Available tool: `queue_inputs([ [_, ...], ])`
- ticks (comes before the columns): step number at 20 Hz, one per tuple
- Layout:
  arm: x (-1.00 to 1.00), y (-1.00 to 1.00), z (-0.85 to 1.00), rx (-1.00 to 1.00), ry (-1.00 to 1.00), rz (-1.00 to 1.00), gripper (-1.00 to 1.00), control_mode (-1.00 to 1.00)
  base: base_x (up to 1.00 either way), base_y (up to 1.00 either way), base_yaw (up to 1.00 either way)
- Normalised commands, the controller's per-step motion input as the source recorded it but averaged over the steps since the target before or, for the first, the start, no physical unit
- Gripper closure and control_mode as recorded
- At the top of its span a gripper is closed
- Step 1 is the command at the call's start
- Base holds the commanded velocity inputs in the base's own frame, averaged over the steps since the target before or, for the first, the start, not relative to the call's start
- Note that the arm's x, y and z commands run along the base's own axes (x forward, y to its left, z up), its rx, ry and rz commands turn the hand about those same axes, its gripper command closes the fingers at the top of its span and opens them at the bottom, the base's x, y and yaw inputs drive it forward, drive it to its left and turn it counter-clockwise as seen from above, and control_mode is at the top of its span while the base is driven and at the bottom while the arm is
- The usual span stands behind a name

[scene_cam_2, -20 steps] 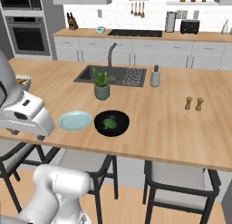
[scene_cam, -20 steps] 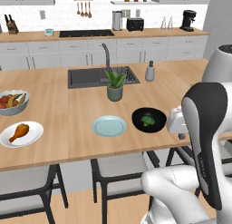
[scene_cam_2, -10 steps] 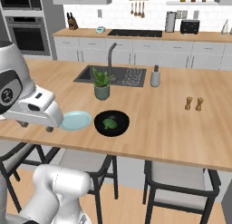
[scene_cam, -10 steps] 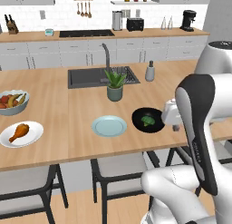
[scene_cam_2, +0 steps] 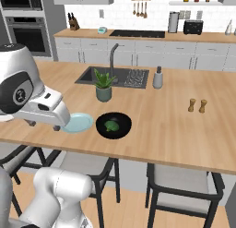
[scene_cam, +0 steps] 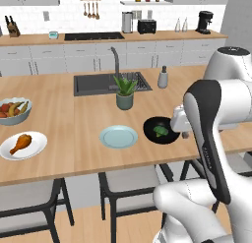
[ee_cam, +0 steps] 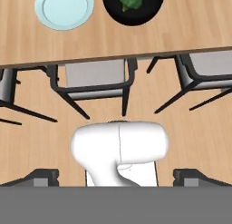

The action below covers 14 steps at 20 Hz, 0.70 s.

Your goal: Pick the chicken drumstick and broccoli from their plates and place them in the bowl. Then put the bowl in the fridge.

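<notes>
The chicken drumstick (scene_cam: 19, 143) lies on the white plate (scene_cam: 23, 145), near the front edge of the wooden surface (scene_cam: 74, 114) and well apart from the black bowl (scene_cam: 161, 131), with its thick end toward the bowl and its narrow bone end pointing toward the surface's front edge. The broccoli (scene_cam: 160, 131) sits inside the bowl, close to its middle; the right base view shows the same green floret (scene_cam_2: 110, 126) resting in the glossy black bowl (scene_cam_2: 113, 125). Just beside the bowl, on the drumstick's side, lies the pale blue-green plate (scene_cam: 118, 137), bare on top. In the hand view that plate (ee_cam: 64, 8) and the bowl (ee_cam: 133, 7) sit side by side at the top, near the surface's front edge, with the broccoli (ee_cam: 130, 0) in the bowl.

Behind the bowl, toward the sink (scene_cam: 112, 82), stands a spiky potted plant (scene_cam: 125, 92). A pale fruit bowl (scene_cam: 13, 110) sits behind the white plate, far from the black bowl. A grey dispenser bottle (scene_cam: 163, 77) stands beside the sink, and two small wooden shakers (scene_cam_2: 197, 105) stand on the far side of the bowl from the plates.

The claw (ee_cam: 115, 177) hangs above the floor in front of the surface, short of the bowl, its two dark fingertips (ee_cam: 41, 176) spread wide apart with nothing between them. Dark-legged stools (ee_cam: 93, 82) stand under the surface's edge below the bowl.
</notes>
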Motion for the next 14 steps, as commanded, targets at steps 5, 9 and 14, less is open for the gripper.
queue_inputs([
  [5,0.0,0.0,0.0,0.0,0.0,0.0,-1.0,1.0,0.26,0.33,0.0],
  [9,0.0,0.0,0.0,0.0,0.0,0.0,-1.0,1.0,0.23,0.62,0.0],
  [14,0.0,0.0,0.0,0.0,0.0,0.0,-1.0,1.0,0.29,0.57,0.0],
])
